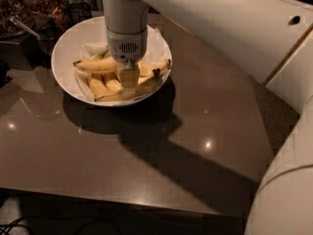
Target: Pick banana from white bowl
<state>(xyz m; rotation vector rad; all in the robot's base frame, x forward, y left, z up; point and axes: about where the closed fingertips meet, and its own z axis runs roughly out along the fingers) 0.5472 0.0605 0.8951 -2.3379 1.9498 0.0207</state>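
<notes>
The white bowl stands at the table's far left, lined with crinkled white paper. Several bananas lie in it. The long curved banana runs along the bowl's near side, its dark brown stem end pointing up to the right. A shorter banana lies across the top left, with a greenish tip behind it. My gripper reaches straight down into the middle of the pile from the white wrist above. It touches the bananas and hides the pile's centre.
The bowl sits on a glossy dark brown table. Dark containers and clutter stand at the back left beside the bowl. My white arm spans the upper right, and my body fills the lower right corner.
</notes>
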